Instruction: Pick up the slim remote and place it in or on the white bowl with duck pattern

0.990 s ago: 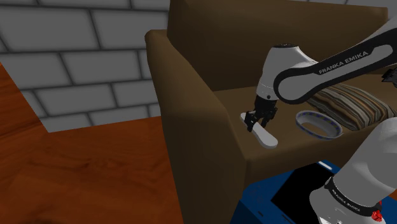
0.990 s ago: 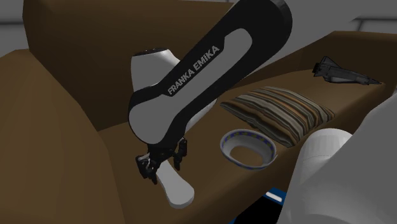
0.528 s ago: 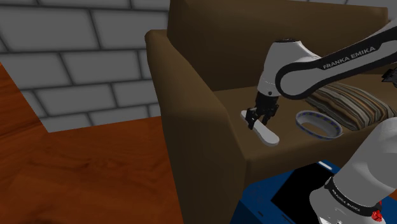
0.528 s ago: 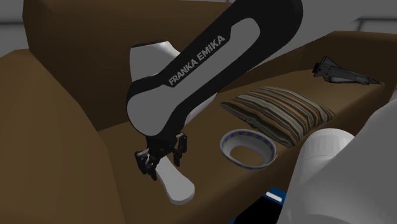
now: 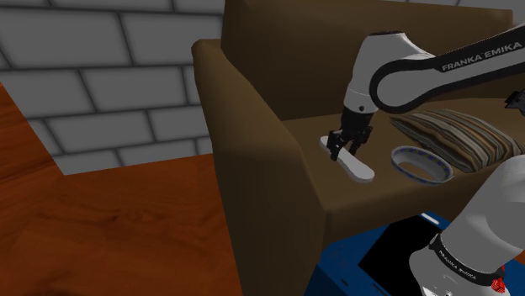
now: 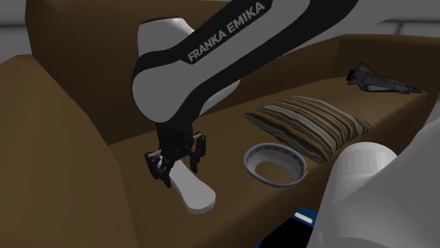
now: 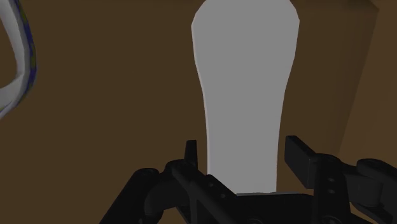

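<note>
Grey and plain, the slim remote (image 5: 355, 166) is over the brown sofa (image 5: 261, 168) seat, its long axis slanting from the shoulder view's upper left to lower right. The wide rounded end points away from the gripper (image 5: 346, 147). The black fingers (image 7: 299, 156) clasp its narrow end. The white bowl (image 5: 429, 175) sits near the wide end, apart.

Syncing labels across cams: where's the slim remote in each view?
Shoulder view: remote right of centre on the sofa seat, at the gripper.
Second exterior view: remote lower centre-left, below the gripper.
Wrist view: remote runs straight out from between the gripper's fingers.
Shared landmark: the blue-rimmed white bowl beside it.
</note>
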Robot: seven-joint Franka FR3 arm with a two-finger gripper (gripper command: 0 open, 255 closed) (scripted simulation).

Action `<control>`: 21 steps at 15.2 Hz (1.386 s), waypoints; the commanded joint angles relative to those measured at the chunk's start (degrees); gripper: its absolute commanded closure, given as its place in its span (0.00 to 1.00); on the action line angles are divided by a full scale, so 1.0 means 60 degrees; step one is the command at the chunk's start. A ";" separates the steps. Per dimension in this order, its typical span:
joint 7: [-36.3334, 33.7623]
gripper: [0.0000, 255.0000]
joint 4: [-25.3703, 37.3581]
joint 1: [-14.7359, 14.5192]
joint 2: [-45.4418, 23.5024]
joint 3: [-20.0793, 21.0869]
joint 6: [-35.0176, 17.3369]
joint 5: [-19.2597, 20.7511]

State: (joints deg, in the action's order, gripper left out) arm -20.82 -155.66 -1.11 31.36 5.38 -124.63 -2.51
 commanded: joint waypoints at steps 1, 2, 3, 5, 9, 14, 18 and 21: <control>0.0026 1.00 0.0152 0.0007 0.0218 -0.0033 0.0373 0.0011; 0.0028 1.00 0.0241 0.0007 0.0284 -0.0040 0.0527 0.0014; 0.0031 1.00 0.0332 0.0007 0.0346 -0.0047 0.0680 0.0017; 0.0035 1.00 0.0519 0.0008 0.0461 -0.0060 0.0981 0.0023; 0.0041 1.00 0.0915 0.0012 0.0651 -0.0086 0.1568 0.0036; 0.0048 1.00 0.1451 0.0019 0.0821 -0.0115 0.2273 0.0053; 0.0052 1.00 0.1908 0.0025 0.0907 -0.0136 0.2817 0.0068; 0.0235 1.00 0.1878 0.0098 0.1222 -0.0302 0.3103 0.0157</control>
State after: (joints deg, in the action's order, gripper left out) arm -20.10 -143.74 -0.79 37.60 4.16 -106.46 -1.88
